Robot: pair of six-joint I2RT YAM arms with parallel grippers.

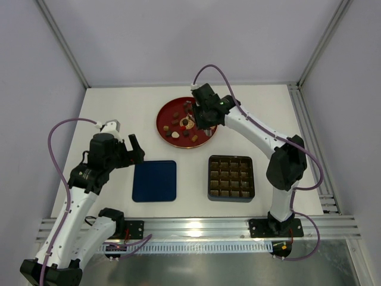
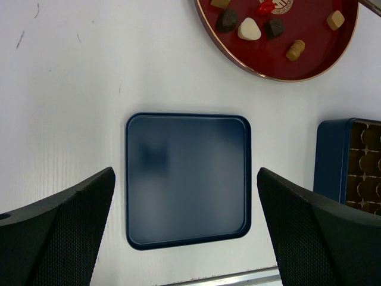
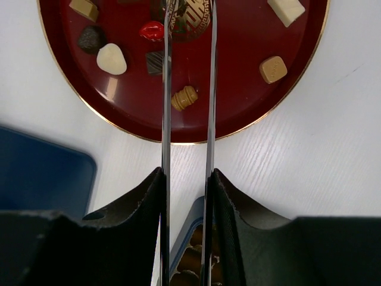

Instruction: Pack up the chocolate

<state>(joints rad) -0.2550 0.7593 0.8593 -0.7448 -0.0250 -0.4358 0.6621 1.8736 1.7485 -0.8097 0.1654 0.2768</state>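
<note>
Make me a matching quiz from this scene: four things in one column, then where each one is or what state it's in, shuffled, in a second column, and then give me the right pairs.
Things
1. red plate
2. dark-blue lid
3. gridded box
4. left hand

Places or states
A. open, hovering by the lid's left side
B. right of the lid, its square cells showing
C. at the far side, holding the chocolates
D. lying flat, between the left hand and the gridded box

Pairs: 1-C, 2-D, 3-B, 4-A
</note>
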